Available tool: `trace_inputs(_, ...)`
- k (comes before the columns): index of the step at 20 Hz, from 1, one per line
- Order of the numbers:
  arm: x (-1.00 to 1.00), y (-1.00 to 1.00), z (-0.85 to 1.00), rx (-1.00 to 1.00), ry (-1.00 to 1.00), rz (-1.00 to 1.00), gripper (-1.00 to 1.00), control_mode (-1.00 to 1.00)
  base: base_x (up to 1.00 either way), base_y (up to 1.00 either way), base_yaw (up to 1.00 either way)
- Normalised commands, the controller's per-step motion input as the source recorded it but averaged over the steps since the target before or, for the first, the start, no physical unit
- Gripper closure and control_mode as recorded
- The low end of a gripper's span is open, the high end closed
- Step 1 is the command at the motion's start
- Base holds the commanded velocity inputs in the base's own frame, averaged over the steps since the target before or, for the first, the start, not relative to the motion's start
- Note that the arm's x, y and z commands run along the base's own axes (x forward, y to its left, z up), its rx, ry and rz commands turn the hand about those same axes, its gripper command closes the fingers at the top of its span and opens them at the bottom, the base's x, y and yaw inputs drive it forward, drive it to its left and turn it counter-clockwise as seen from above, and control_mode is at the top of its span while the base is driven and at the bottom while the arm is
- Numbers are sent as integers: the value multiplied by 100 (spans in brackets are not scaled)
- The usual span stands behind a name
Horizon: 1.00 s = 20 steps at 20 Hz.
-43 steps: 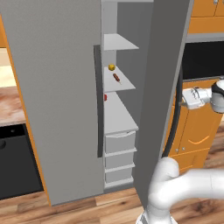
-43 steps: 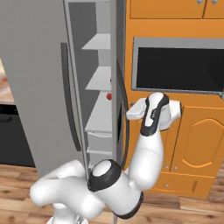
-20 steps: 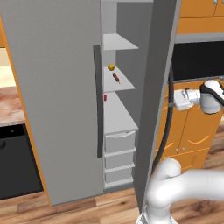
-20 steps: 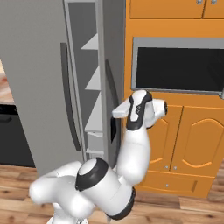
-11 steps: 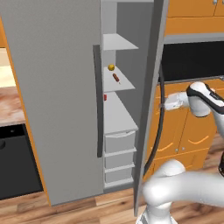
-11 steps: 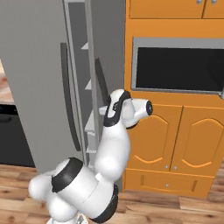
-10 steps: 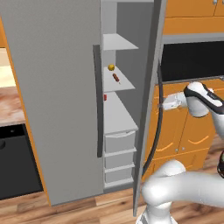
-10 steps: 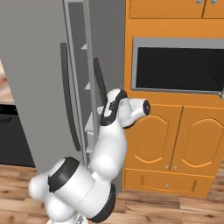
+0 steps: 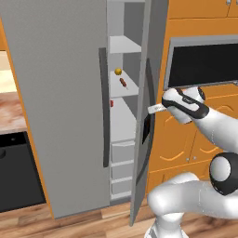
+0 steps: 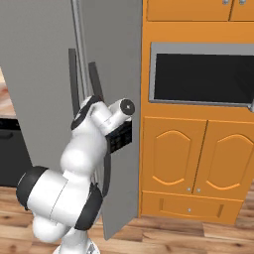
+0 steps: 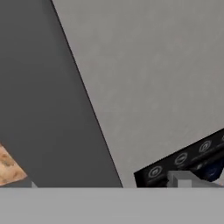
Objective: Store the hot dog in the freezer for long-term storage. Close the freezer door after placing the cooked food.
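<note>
door swing is the big change: over the last two seconds the freezer door (image 9: 145, 116) has gone from wide open to nearly edge-on in the left base view, with the arm following it round, but a wide gap is still left on the freezer (image 9: 60, 93) and i'd call the closing step only partly done. gripper (image 9: 155, 108) sits against the door's outer face at about 3 o'clock of the long dark handle (image 9: 149, 83), pushing rather than gripping; jaws read as spread apart with the door handle between them. hot dog (image 9: 123, 83) has stayed on the middle shelf (image 9: 122, 89), just below the yellow ball (image 9: 118, 71) at its 5 o'clock, so placement looks finished. left base view gives the interior and the remaining gap; right base view hides the shelves behind the door's grey face (image 10: 111, 74) and the arm. hand view adds the dispenser panel (image 11: 181, 159) at 4 o'clock, very close to the hand.
</note>
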Motion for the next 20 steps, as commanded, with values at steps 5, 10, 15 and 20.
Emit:
trace_inputs(5,27,34,15,-8,11,-15,-100,-100,0,0,0)
trace_inputs(10,16,8,0,0,2,-6,-100,-100,0,0,0)
trace_inputs(15,6,3,0,0,0,-8,-100,-100,0,0,0)
trace_inputs(20,17,18,0,0,0,-8,-100,-100,0,0,0)
